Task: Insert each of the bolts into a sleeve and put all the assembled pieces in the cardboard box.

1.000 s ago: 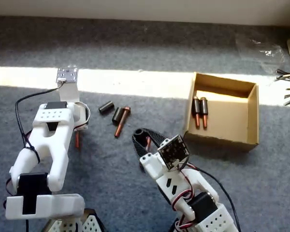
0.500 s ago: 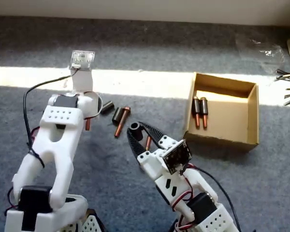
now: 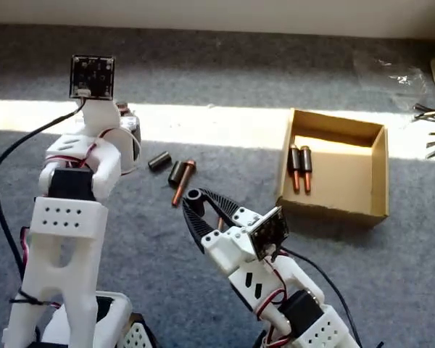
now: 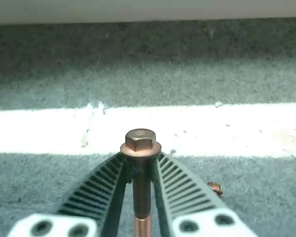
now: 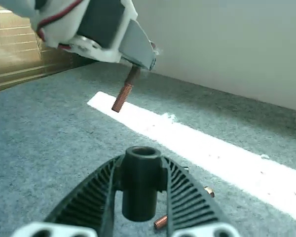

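My left gripper [image 4: 140,160] is shut on a copper bolt [image 4: 140,148], held off the carpet with its hex head toward the far wall. My right gripper [image 5: 140,165] is shut on a black sleeve [image 5: 139,197] with its bore upward; in the high view that sleeve [image 3: 194,196] is near the carpet's middle. From the right wrist view, the held bolt [image 5: 122,94] hangs thread-down above and beyond the sleeve, apart from it. The cardboard box [image 3: 377,170] at the right holds two assembled pieces [image 3: 299,167].
On the carpet lie a loose black sleeve [image 3: 158,161], a sleeve with a bolt beside it [image 3: 180,174] and another bolt [image 3: 221,214] beside the right gripper. The raised left arm [image 3: 80,181] stands at the left. Clutter [image 3: 428,116] lies at the far right.
The left arm has risen and swung up with the bolt in its gripper. The right gripper with the sleeve has shifted a little to the left.
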### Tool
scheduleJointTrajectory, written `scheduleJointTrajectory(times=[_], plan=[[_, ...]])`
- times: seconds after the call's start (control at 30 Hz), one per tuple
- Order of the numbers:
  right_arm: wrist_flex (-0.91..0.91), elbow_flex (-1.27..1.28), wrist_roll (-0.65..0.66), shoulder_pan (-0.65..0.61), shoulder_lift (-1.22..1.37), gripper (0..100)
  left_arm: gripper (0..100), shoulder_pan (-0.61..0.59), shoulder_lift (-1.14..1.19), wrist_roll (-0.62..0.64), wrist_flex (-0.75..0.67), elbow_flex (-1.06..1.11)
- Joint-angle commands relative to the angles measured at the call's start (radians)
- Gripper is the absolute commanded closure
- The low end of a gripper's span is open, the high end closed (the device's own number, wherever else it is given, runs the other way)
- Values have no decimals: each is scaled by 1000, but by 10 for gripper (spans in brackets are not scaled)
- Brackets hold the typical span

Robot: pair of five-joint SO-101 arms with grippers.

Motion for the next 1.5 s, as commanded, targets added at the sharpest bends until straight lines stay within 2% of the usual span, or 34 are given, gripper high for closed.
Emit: scheduleJointTrajectory(times=[0.0, 0.2, 0.33, 0.5, 0.73, 0.93, 1.13, 1.27, 1.47], plan=[[-74, 90, -6, 21, -12, 995, 995, 19, -148, -2, 2, -42], [-101, 119, -3, 21, -12, 995, 995, 59, -266, 0, 0, -41], [-131, 119, 0, 22, -12, 995, 995, 136, -328, 2, -23, -42], [-151, 119, 146, 22, -12, 995, 995, 239, -410, 3, -78, -42], [-145, 119, 143, 22, -12, 994, 995, 355, -513, 3, -87, 16], [-143, 119, 143, 24, -12, 994, 995, 371, -671, 2, -160, 111], [-143, 119, 143, 24, -12, 994, 994, 372, -791, 3, -164, 186], [-143, 119, 143, 24, -12, 994, 994, 433, -863, 3, -169, 249], [-143, 119, 143, 24, -12, 994, 994, 470, -989, 3, -295, 421]])
